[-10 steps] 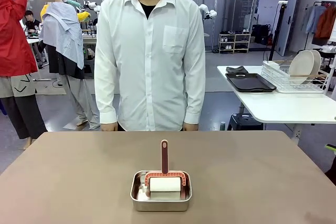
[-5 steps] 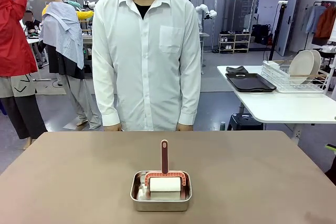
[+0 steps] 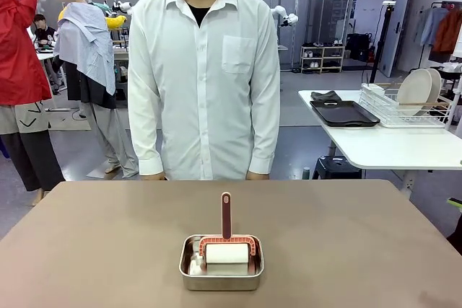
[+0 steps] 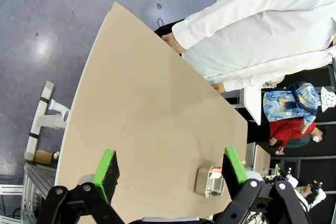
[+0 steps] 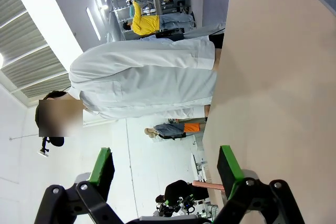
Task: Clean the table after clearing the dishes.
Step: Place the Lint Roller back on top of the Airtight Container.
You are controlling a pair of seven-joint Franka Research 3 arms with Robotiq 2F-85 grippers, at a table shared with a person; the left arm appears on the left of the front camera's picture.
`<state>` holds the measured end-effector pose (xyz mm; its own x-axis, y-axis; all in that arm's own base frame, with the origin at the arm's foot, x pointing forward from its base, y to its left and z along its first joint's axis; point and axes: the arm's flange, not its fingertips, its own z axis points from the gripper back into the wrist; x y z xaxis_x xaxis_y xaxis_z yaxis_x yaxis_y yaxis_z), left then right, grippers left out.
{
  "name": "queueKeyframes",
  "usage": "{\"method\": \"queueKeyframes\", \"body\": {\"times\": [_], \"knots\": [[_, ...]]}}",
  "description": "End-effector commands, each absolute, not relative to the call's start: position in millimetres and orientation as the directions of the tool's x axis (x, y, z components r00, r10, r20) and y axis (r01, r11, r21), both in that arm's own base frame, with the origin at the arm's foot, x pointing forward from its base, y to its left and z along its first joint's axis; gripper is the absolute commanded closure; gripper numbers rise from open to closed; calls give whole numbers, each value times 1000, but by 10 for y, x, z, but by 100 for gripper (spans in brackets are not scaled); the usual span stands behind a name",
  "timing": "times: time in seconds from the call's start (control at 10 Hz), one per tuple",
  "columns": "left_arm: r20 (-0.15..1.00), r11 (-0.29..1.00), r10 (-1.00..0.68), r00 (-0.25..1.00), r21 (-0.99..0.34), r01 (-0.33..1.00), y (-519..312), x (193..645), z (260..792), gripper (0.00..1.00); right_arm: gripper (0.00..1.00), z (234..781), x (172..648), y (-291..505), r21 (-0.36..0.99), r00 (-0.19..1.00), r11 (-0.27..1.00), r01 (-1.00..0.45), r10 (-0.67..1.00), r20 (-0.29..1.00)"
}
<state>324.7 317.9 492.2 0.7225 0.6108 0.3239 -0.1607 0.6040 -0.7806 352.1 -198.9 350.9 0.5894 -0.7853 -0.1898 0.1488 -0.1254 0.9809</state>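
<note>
The left tool (image 4: pixel 170 171) and right tool (image 5: pixel 165 171) are held released and empty above the desk (image 3: pixel 108 243). A roller (image 3: pixel 227 249) is kept in a steel pan (image 3: pixel 221 274) at lower centre, handle upright for grasping. Dishes are racked at right.

roller (image 3: pixel 227 252) in pan (image 3: pixel 221 277) | pan mid-table (image 3: pixel 108 250) (near edge) | person (image 3: pixel 206 77) behind

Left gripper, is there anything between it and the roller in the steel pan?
Nothing visible. The left gripper hangs open above the table, with only bare tabletop before the steel pan holding the roller.
</note>
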Motion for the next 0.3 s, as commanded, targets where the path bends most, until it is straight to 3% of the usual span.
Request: {"method": "queueKeyframes", "body": {"times": [0.0, 0.2], "knots": [[318, 608, 605, 730, -777, -165, 3180, 3201, 4929, 0, 0, 3545, 3477, -1989, 982, 597, -120, 144, -781, -183], [318, 608, 605, 730, -777, -165, 3180, 3201, 4929, 0, 0, 3545, 3477, -1989, 982, 597, -120, 144, -781, -183]]}}
